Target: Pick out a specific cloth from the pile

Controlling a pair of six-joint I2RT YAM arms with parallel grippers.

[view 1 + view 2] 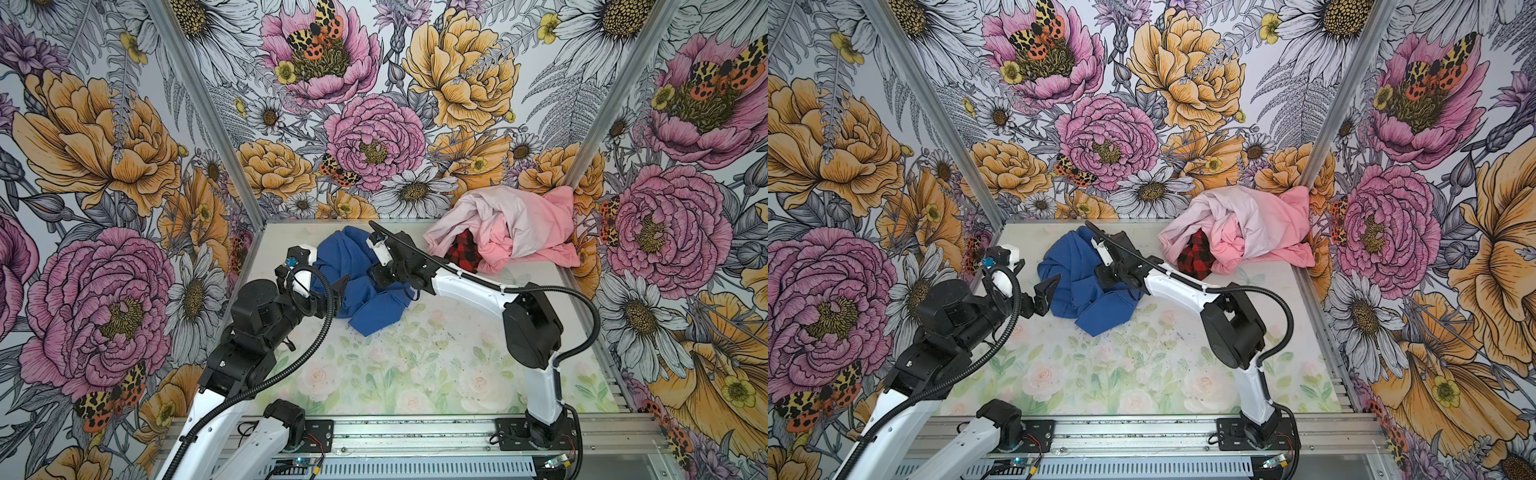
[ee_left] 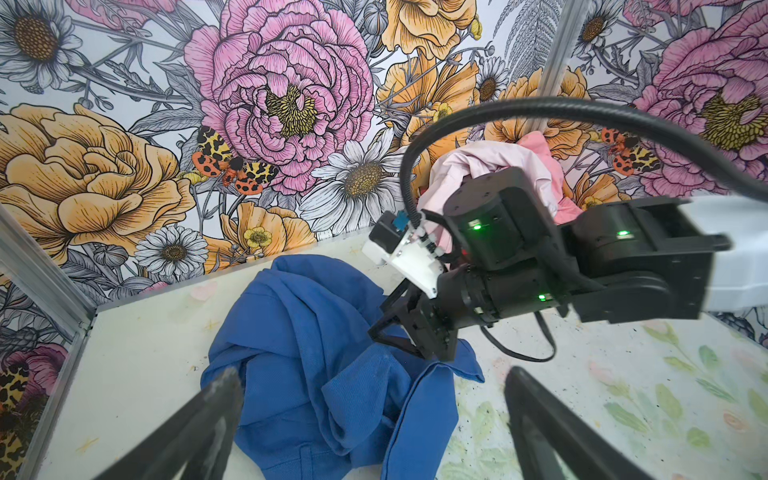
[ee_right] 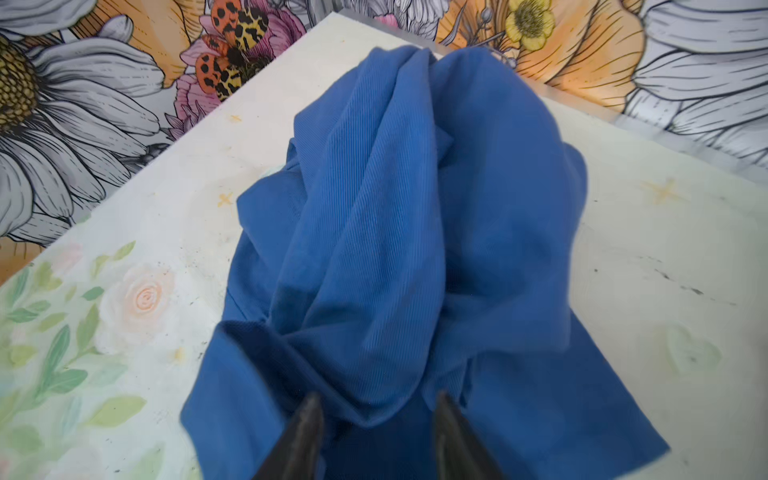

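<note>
Since the right gripper (image 3: 380, 432) and left gripper (image 2: 372, 374) both stand parted and empty at the cloth (image 1: 353, 286), a finger could snag a loose fold on leaving and drag it toward the pile (image 1: 511, 232) at far right, though the cloth lies crumpled, plain blue, far-left, apart from it.

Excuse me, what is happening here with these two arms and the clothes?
Two robot arms are separating one garment from the others. The blue cloth lies crumpled on the table, clear of the pink pile in the far right corner. The right tool sits low over the cloth with its jaws apart, so the cloth looks free. The left tool is open, close by the cloth's left side.
</note>
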